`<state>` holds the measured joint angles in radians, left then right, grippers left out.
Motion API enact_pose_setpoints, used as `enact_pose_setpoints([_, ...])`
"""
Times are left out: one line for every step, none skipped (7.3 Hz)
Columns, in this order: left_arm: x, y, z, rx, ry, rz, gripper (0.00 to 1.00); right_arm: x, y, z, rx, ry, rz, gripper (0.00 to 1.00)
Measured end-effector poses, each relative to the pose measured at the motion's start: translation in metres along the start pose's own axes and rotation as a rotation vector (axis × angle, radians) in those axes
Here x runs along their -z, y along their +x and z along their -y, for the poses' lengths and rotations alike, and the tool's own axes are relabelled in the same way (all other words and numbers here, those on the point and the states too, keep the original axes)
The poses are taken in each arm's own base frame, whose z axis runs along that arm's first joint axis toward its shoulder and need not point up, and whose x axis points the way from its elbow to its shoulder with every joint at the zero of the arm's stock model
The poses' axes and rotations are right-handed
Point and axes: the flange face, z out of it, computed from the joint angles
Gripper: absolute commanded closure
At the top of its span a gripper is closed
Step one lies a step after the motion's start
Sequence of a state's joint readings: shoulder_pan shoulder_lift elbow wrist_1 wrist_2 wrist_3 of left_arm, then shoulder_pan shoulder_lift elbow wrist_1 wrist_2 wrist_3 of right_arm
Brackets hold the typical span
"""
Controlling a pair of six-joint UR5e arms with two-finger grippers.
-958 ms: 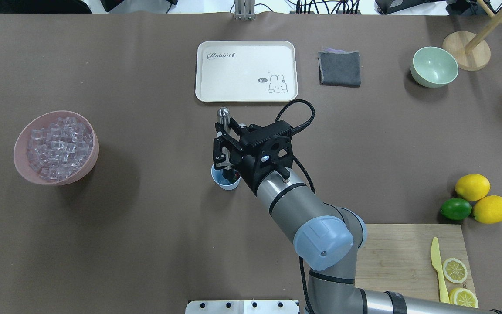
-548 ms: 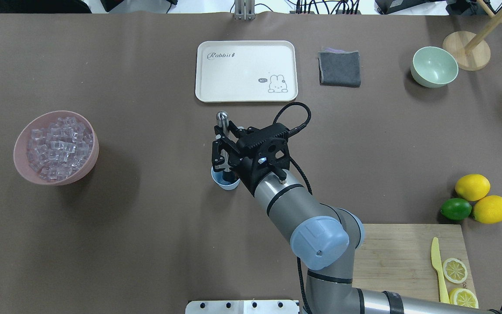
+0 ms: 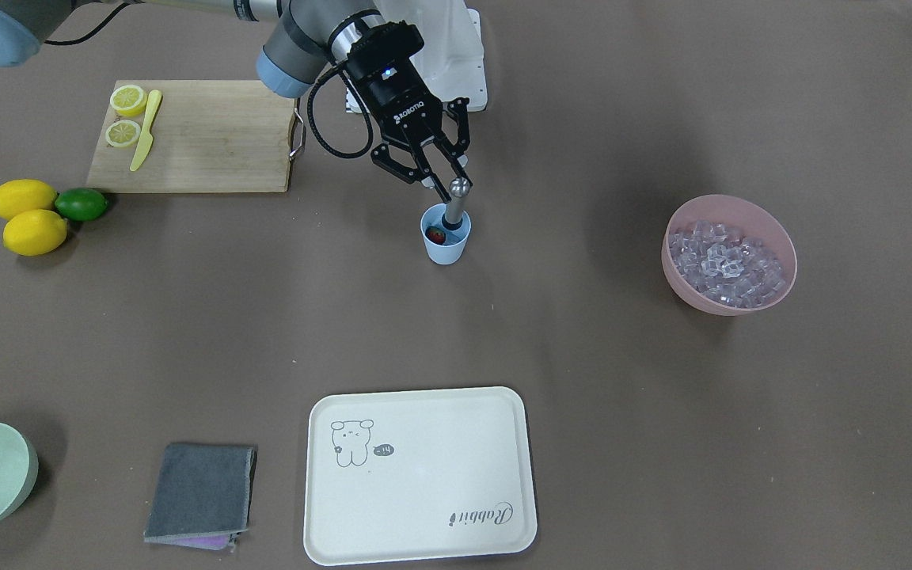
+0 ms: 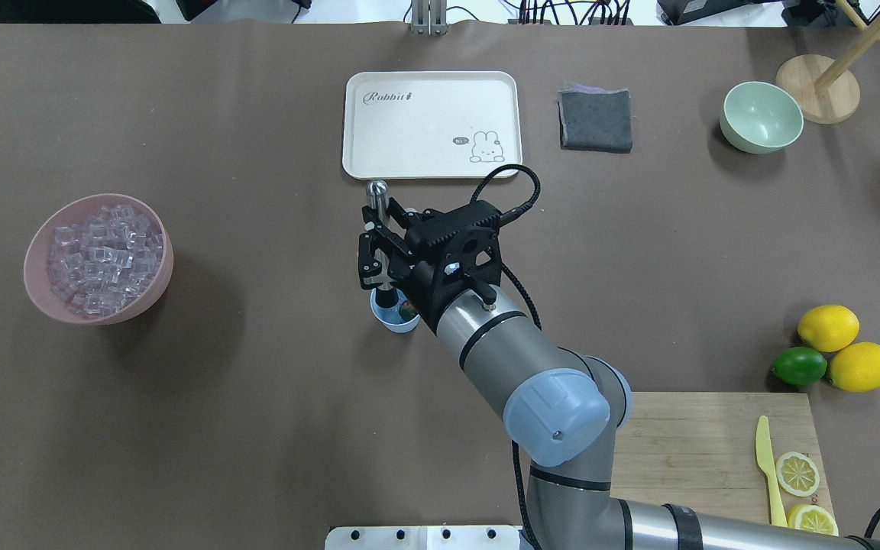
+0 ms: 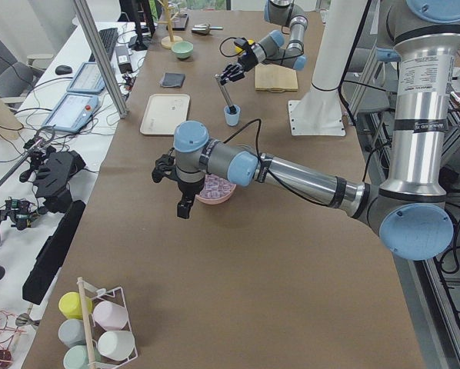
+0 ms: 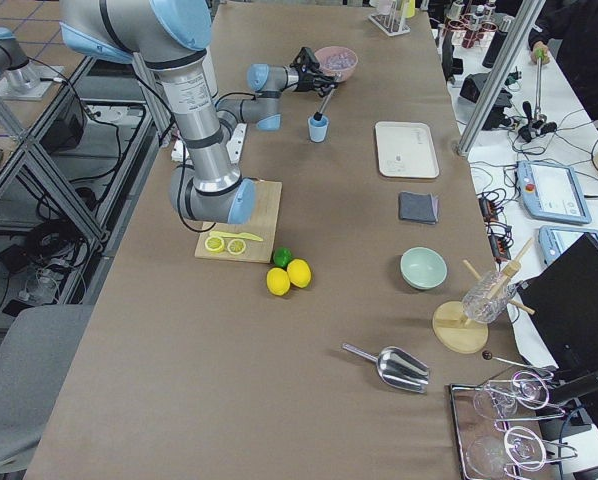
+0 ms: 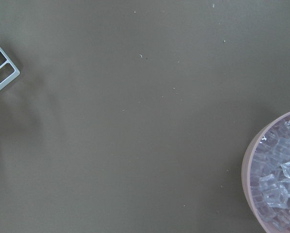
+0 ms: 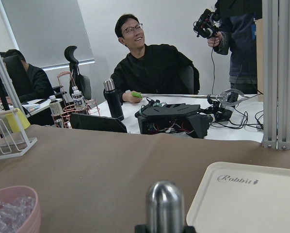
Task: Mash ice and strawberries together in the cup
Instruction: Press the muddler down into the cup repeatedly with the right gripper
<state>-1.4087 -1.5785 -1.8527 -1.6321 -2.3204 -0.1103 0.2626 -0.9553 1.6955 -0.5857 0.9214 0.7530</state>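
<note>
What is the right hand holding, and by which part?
The right hand grips the metal muddler on its shaft below the knob, tip in the cup.

Right gripper (image 3: 444,178) holds a muddler (image 3: 454,207) (steel-knobbed) in the cup (image 3: 445,250) beside the strawberry (image 3: 437,235).

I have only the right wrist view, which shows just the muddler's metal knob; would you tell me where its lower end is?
Observer: The muddler stands with its lower end inside the cup.
Operator: Thank you. Is the strawberry in there as well?
Observer: Yes, the strawberry lies in the cup, beside the muddler's shaft.
Operator: And is there any ice in the cup?
Observer: None that I can make out; the ice I see is all in the pink bowl.
</note>
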Motion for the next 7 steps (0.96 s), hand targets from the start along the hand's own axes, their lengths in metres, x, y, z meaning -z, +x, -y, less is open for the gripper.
enact_pose_setpoints([0.000,0.000,0.000,0.000,-0.001,0.000,0.03,0.002,0.000,0.015,-0.008,0.011,0.015,1.00])
enact_pose_setpoints([-0.001,0.000,0.000,0.001,-0.001,-0.001,0.03,0.002,0.003,0.023,-0.009,0.015,0.020,1.00])
enact_pose_setpoints([-0.001,0.000,0.000,0.001,-0.002,-0.001,0.03,0.001,0.006,0.023,-0.006,0.013,0.018,1.00])
enact_pose_setpoints([-0.001,0.000,0.000,0.001,-0.002,-0.001,0.03,-0.003,0.009,0.016,0.001,0.001,0.010,1.00])
enact_pose_setpoints([-0.001,0.001,0.000,0.000,-0.002,-0.001,0.03,-0.008,0.012,0.003,0.012,-0.015,-0.002,1.00])
enact_pose_setpoints([-0.001,0.001,0.001,0.001,-0.001,-0.001,0.03,-0.014,0.015,-0.009,0.022,-0.032,-0.012,1.00])
enact_pose_setpoints([0.000,0.001,0.001,0.001,0.000,-0.001,0.03,-0.017,0.017,-0.018,0.029,-0.044,-0.018,1.00])
